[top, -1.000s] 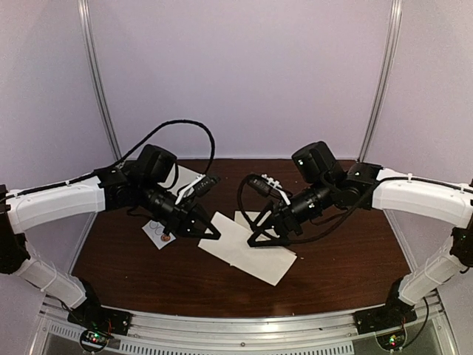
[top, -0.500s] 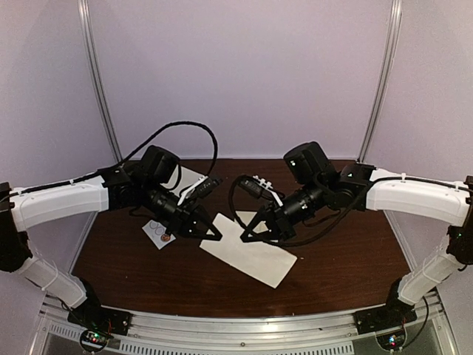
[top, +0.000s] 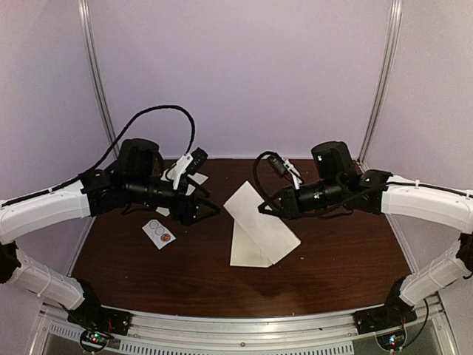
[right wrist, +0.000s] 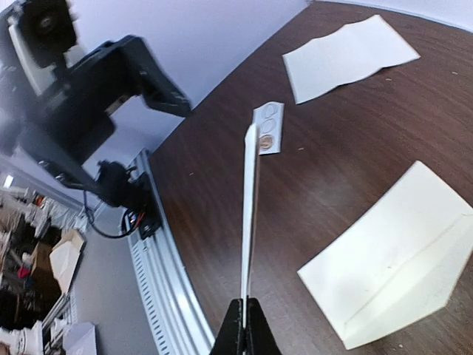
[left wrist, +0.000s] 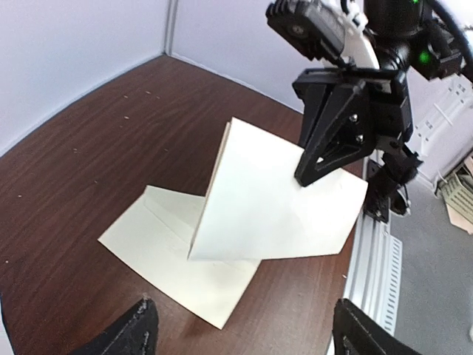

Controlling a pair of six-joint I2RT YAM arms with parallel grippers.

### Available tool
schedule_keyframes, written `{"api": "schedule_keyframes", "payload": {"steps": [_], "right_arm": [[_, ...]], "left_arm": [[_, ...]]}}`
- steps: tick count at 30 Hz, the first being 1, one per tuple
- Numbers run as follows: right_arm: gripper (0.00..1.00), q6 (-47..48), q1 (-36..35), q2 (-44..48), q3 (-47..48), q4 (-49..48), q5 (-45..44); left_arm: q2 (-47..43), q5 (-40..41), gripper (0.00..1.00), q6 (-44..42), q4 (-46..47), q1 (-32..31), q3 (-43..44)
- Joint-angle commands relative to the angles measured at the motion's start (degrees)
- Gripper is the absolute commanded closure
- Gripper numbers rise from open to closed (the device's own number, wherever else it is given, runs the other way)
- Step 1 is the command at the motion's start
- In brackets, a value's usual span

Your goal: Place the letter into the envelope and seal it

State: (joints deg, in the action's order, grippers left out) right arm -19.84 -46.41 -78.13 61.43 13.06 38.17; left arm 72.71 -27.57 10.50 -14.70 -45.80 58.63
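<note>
Because paper this thin is light and floppy, an edge pinch suits it: from above, my right claw (top: 260, 210) is clamped on what I take for the letter (top: 272, 229) — flat a second ago, now tilted up over the envelope (top: 244, 249) on the bench (top: 347, 266). Left wrist: my left claw (left wrist: 247, 333), shut before, is spread and empty. Right wrist: letter edge-on, envelope flat beside.
</note>
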Motion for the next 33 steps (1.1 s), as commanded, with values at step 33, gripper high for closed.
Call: {"api": "schedule_keyframes", "payload": {"steps": [33], "right_arm": [[1.0,-36.54,4.45,-10.85,-13.02,-17.74,-35.47]], "left_arm": [[38.46,7.13,0.43,17.34,15.26,0.87,7.94]]}}
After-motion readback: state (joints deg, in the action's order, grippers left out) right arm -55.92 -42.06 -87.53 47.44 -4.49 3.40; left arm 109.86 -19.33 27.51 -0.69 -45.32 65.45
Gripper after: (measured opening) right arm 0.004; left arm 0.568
